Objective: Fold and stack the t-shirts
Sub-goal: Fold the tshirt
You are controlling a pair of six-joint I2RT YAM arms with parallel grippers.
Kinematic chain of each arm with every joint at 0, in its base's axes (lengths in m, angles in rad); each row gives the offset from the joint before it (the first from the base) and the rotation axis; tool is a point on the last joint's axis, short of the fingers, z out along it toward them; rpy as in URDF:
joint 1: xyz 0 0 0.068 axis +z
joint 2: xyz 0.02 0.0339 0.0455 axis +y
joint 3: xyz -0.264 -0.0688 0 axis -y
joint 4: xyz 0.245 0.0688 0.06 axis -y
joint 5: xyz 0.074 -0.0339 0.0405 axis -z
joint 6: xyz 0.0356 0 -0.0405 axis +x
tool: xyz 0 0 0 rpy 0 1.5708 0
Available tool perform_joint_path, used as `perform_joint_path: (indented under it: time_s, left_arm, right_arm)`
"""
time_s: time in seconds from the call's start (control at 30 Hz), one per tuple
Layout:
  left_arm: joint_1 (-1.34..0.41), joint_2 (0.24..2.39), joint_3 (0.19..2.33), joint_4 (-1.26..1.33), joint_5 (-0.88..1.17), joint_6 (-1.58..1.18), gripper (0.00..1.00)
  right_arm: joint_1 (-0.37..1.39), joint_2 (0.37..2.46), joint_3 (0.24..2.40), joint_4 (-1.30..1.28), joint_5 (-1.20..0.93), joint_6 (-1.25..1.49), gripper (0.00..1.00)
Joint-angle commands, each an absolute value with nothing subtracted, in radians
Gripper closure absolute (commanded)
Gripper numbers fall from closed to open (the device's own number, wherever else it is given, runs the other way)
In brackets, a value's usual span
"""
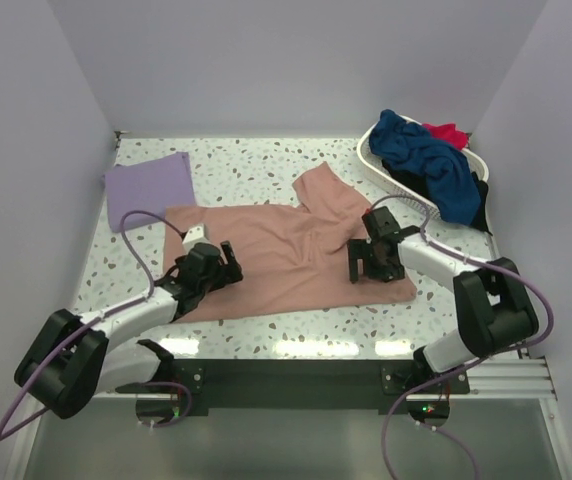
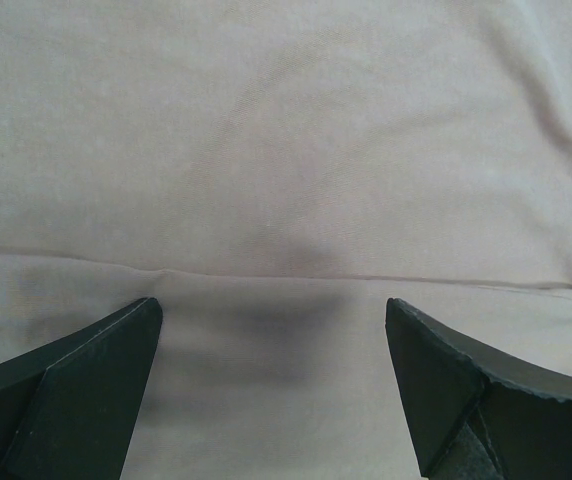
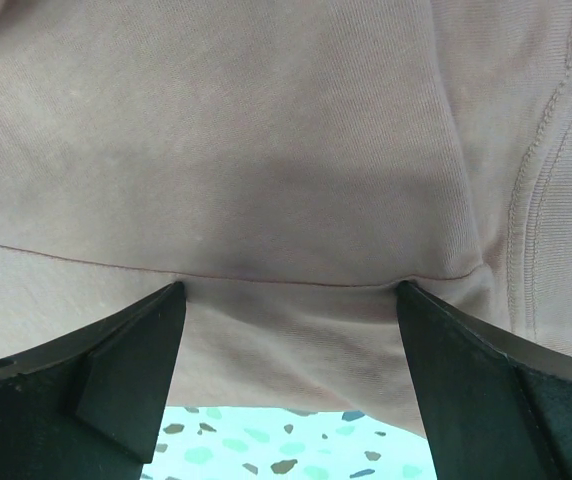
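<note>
A dusty-pink t-shirt [image 1: 286,255] lies spread across the middle of the table, one sleeve reaching toward the back [image 1: 321,190]. My left gripper [image 1: 230,266] hovers open over the shirt's left part; in the left wrist view pink cloth [image 2: 286,150] fills the frame and nothing sits between the fingers [image 2: 86,380]. My right gripper [image 1: 364,270] stands open at the shirt's right near edge. In the right wrist view the shirt's hem [image 3: 296,330] lies between the fingers [image 3: 496,380], which are not closed on it. A folded lavender t-shirt [image 1: 149,187] rests at the back left.
A white slatted basket [image 1: 371,150] at the back right holds a navy shirt [image 1: 426,160], a red one [image 1: 446,132] and a black one [image 1: 481,195]. The terrazzo table [image 1: 266,160] is walled on three sides. Purple cables loop beside both arms.
</note>
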State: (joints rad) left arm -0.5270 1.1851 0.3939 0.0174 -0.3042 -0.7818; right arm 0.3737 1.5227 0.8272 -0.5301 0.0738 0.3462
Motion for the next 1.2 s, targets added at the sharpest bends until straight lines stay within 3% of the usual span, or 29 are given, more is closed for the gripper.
perform_joint_path:
  time_s: [0.0,0.23,0.53,0.93,1.17]
  left_arm:
    - [-0.540,1.141,0.347,-0.178,-0.302,-0.841,0.00]
    - [-0.540,1.045,0.509,-0.307,-0.386,-0.756,0.00]
    - [-0.502,1.302,0.715,-0.123,-0.374,-0.644,0.00]
    - [-0.489,1.546,0.724,0.048,-0.255,-0.581,0.00]
    - [-0.489,1.485,0.592,0.035,-0.281,-0.595,0.00]
  right_arm:
    - [0.371,1.483,0.788,-0.603,0.035,0.380,0.10]
    - [0.373,1.396,0.952,-0.716,0.063,0.338,0.09]
    - [0.373,1.500,1.081,-0.563,0.029,0.314,0.09]
    - [0.373,1.697,1.039,-0.436,0.035,0.334,0.09]
    - [0.371,1.687,0.944,-0.460,0.064,0.337,0.09]
